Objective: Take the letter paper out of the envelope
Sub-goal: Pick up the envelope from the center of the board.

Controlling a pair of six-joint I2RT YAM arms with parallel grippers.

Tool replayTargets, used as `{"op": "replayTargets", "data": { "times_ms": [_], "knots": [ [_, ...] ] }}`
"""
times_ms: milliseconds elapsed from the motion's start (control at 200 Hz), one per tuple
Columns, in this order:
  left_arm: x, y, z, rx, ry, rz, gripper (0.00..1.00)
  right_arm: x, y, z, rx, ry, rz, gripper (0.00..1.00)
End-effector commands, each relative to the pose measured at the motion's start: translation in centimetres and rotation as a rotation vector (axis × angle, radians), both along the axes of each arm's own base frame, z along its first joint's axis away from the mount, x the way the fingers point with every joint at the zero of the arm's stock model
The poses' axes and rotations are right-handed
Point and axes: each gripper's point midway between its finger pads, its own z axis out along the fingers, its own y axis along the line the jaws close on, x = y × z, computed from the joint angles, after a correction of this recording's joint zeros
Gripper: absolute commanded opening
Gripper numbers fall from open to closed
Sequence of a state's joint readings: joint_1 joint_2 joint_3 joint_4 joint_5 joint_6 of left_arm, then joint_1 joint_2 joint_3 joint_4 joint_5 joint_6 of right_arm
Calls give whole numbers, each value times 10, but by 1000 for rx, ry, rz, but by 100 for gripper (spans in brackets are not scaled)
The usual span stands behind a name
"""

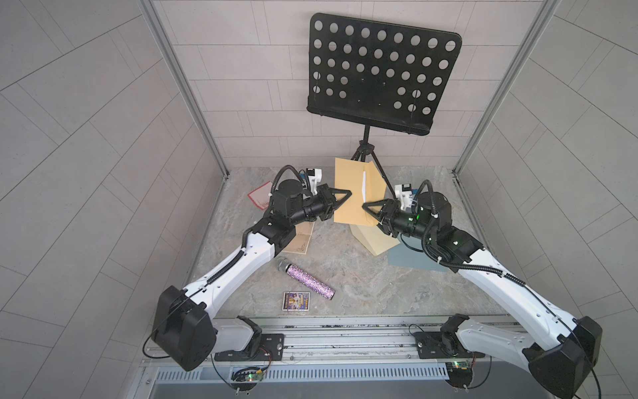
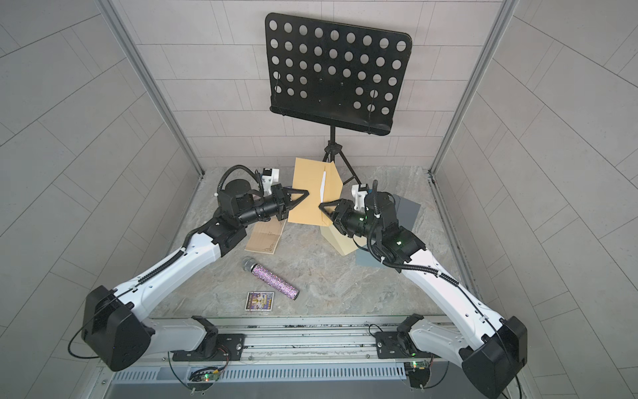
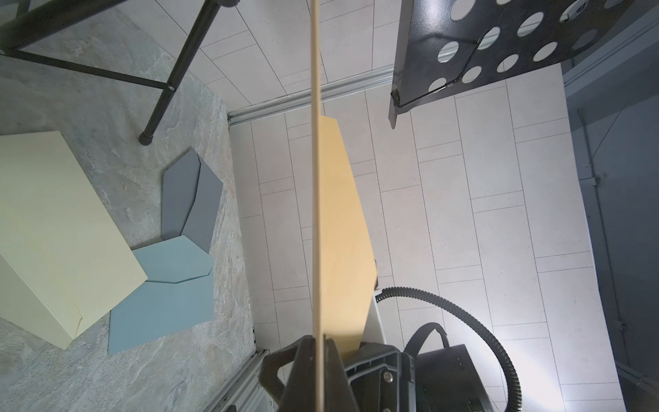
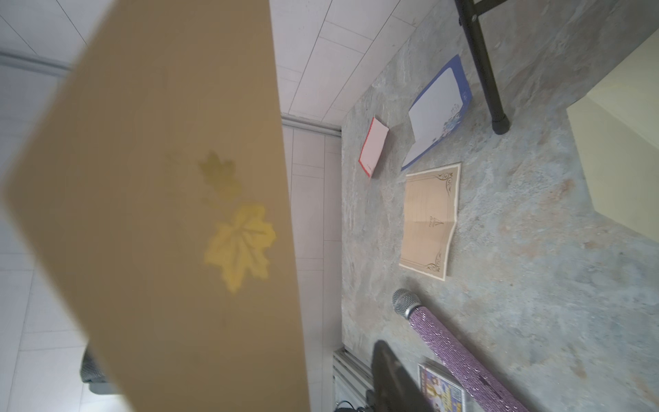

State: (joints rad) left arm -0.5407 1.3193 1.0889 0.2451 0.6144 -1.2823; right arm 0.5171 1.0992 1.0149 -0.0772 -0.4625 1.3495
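Left gripper (image 1: pixel 348 193) clenched on kraft envelope (image 1: pixel 348 172), 9 o'clock edge; right gripper (image 1: pixel 365 206) at 5 o'clock, state indeterminate; letter paper (image 1: pixel 364 186) visible inside.

Tan envelope (image 4: pixel 160 214) close to lens, blurred, yellow leaf print (image 4: pixel 240 246) on its face. Beyond it, flat on stone tabletop (image 4: pixel 535 249): red-edged card (image 4: pixel 373 146), blue-bordered sheet (image 4: pixel 437 110) just beside it, creased tan ornamented sheet (image 4: pixel 429 221), purple glitter microphone (image 4: pixel 453 349), picture card (image 4: pixel 440 390). Black stand leg (image 4: pixel 486 71) planted near the sheets.
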Motion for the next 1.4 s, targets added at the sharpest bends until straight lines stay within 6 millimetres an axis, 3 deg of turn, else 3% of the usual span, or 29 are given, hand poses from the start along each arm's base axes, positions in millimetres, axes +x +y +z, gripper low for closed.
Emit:
{"op": "replayTargets", "data": {
  "times_ms": [0, 220, 500, 940, 995, 1096, 1156, 1216, 1286, 1336, 1396],
  "knots": [
    [-3, -1, 10, -18, -37, -5, 0, 7, -3, 21, 72, -45, -50, 37],
    [-4, 3, 7, -14, -33, 13, 0, 5, -6, 20, 147, -27, -70, 18],
    [-4, 2, 5, -19, -28, 9, 0, 4, -9, 24, 182, -27, -82, 2],
    [-5, 10, -11, 11, 5, 47, 0, -2, -15, 37, 225, -58, -80, 0],
    [-4, 11, -16, 23, 17, 55, 9, -4, -15, 40, 204, -77, -70, 0],
    [-2, 26, -32, 89, 64, 97, 52, -13, -13, 37, -13, -132, 3, 0],
    [-2, 48, -42, 166, 100, 160, 65, -22, -17, 25, -212, -153, 61, 0],
    [-5, 72, -40, 245, 99, 238, 67, -29, -28, 8, -421, -182, 89, 0],
    [-11, 87, -17, 290, 57, 283, 68, -32, -45, -12, -635, -215, 111, 0],
    [-14, 85, -4, 278, 55, 274, 63, -31, -55, -22, -780, -251, 113, 0],
    [-14, 67, 3, 237, 86, 213, 56, -29, -64, -29, -915, -295, 125, 0]
  ]
}}
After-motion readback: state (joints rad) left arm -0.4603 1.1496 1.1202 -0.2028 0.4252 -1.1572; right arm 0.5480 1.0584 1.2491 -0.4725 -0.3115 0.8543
